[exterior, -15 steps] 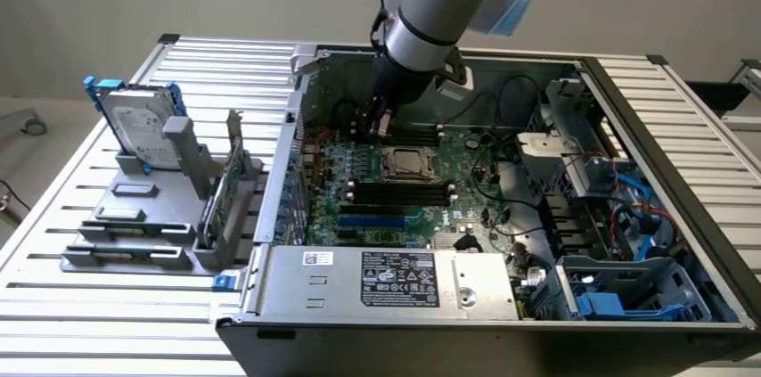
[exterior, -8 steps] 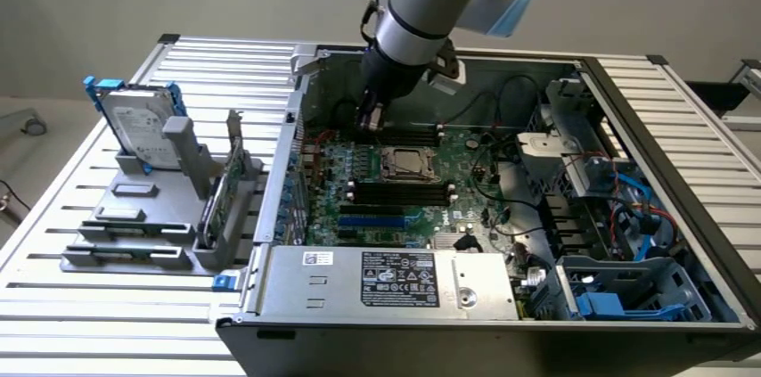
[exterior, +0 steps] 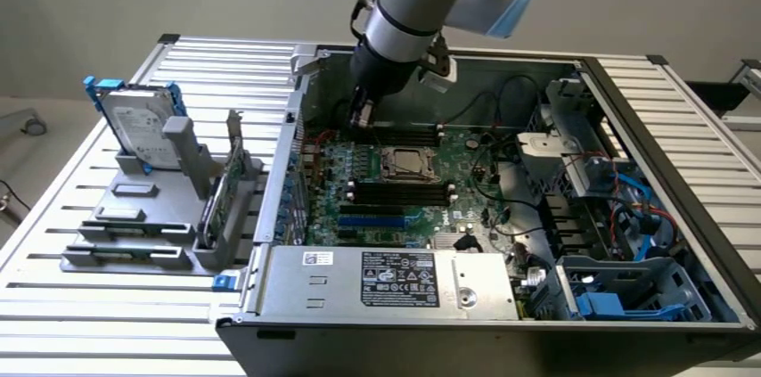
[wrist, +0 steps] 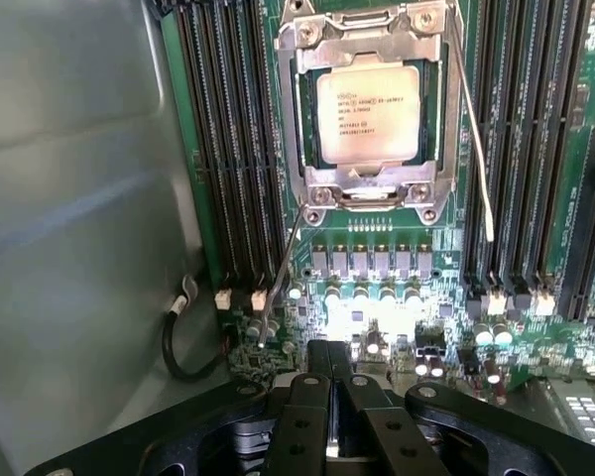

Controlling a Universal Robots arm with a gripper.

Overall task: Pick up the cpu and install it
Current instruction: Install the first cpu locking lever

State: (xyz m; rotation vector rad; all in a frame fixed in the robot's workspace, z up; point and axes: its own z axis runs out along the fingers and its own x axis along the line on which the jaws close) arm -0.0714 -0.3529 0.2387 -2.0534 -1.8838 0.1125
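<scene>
The cpu (wrist: pixel 367 114), a flat square chip with a silver-grey printed top, lies inside the metal-framed socket (wrist: pixel 369 28) on the green motherboard (exterior: pixel 476 163). In the exterior view the cpu (exterior: pixel 405 162) sits mid-board, between the memory slots. My gripper (exterior: pixel 363 115) hangs inside the open computer case, above the board's rear part and near the back wall, apart from the chip. In the wrist view the gripper (wrist: pixel 329 355) is shut, its black fingers pressed together with nothing between them. Two thin socket levers (wrist: pixel 473 149) stand unlatched beside the frame.
A hard drive with blue rails (exterior: pixel 138 121) stands in a grey rack (exterior: pixel 131 217) at the exterior view's left. The power supply (exterior: pixel 398 279) fills the case front. Black memory slots (wrist: pixel 228 149) flank the socket. Cables and drive bays (exterior: pixel 607 208) crowd the exterior view's right.
</scene>
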